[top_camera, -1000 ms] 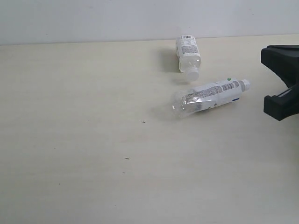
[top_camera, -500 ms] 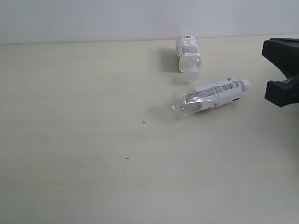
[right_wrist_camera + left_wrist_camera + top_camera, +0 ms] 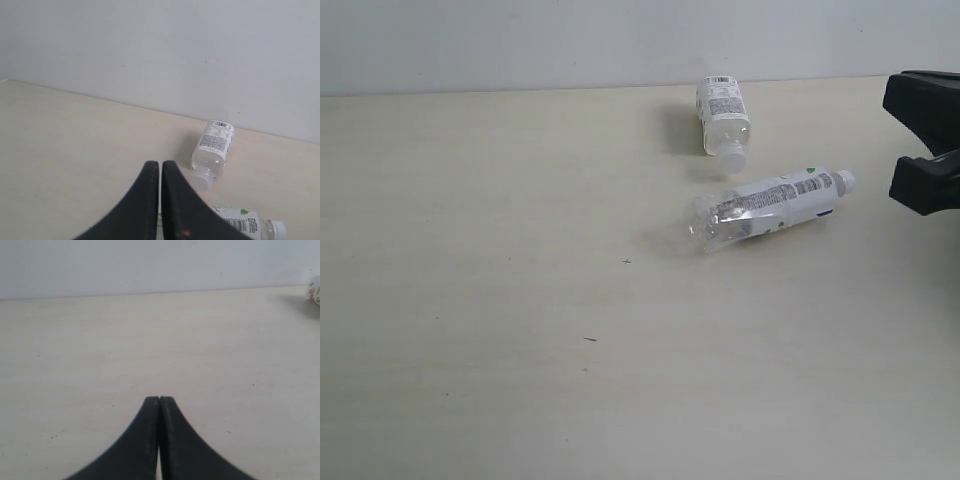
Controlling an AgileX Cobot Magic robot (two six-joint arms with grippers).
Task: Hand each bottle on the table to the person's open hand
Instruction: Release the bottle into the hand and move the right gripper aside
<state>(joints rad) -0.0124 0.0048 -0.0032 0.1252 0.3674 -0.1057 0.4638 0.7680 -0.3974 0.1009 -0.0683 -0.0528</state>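
Observation:
Two bottles lie on their sides on the pale table [image 3: 520, 300]. A white-labelled bottle [image 3: 723, 118] [image 3: 214, 149] with a white cap rests near the back edge. Just in front of it lies the white-green labelled bottle [image 3: 772, 205] [image 3: 248, 223], its white cap pointing right. My right gripper [image 3: 928, 115] [image 3: 160, 164] hovers shut and empty at the right edge, to the right of both bottles. My left gripper [image 3: 159, 399] is shut on nothing above bare table. A sliver of a bottle with reddish marks [image 3: 315, 290] shows at the edge of the left wrist view. No hand is in view.
A pale wall [image 3: 520, 40] rises behind the table's far edge. A few tiny dark specks [image 3: 590, 339] dot the surface. The left arm does not show in the exterior view.
In the exterior view my right gripper has shifted upward and a little to the right, away from the white-green bottle. The bottles have not moved.

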